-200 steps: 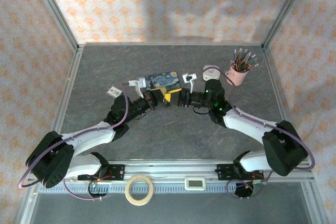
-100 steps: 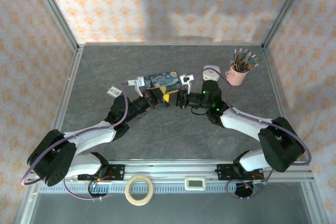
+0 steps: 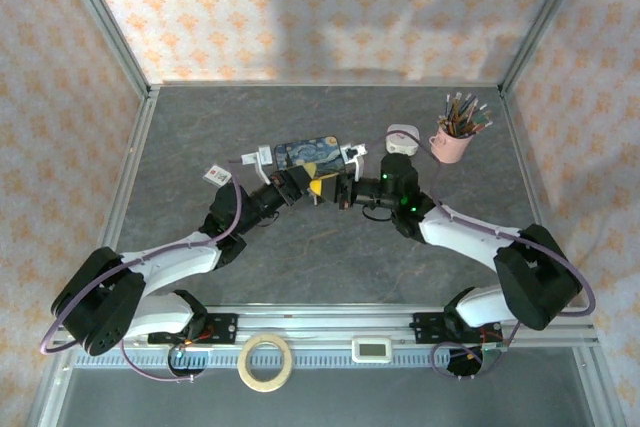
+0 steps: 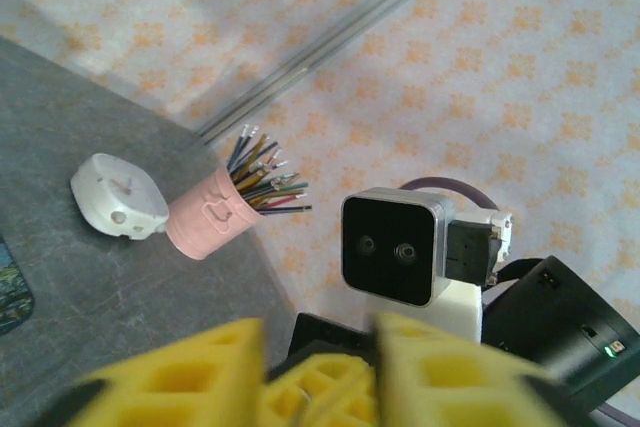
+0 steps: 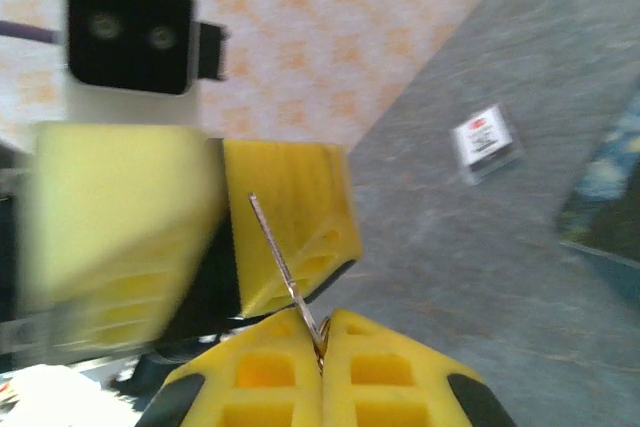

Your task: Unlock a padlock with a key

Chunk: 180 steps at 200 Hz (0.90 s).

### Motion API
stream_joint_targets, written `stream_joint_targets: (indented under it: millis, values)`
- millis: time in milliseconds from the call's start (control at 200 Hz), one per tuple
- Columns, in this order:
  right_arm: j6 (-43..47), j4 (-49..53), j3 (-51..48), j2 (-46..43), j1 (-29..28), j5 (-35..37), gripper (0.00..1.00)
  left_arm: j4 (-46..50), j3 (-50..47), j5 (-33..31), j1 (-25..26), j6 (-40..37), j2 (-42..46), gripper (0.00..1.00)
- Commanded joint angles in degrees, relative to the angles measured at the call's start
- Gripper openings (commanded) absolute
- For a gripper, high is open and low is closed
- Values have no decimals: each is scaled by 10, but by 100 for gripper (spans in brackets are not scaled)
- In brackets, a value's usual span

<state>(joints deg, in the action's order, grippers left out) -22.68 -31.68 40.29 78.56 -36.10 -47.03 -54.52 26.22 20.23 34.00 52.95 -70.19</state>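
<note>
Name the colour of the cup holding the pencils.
The cup is pink, which shows best in the left wrist view.

Pink cup point(image 3: 452, 148) (full of pencils) beside white round case point(image 3: 402, 133); starry tin point(image 3: 308, 153) mid-table; tape roll point(image 3: 244, 363) front.

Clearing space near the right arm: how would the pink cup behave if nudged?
The pink cup is narrow and its sticks fan out above the rim, so it probably tips easily. Small, so probably light, sliding if pushed low.

place: robot lab cell | cues: aluminium frame point(image 3: 113, 27), patterned backdrop walls point(image 3: 330, 7), grey tabletop point(image 3: 330, 267)
</note>
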Motion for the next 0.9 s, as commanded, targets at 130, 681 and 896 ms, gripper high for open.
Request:
stream_joint_targets:
  millis: [130,681,896]
  values:
    - [178,192,69,-22,-23,265,0,245,87,-132,-6,70,55,65]
    - [326,240,129,7,-132,518,0,183,110,-99,13,199,-35,43]
    - [335,229,133,21,-143,522,0,180,112,-99,18,200,-37,45]
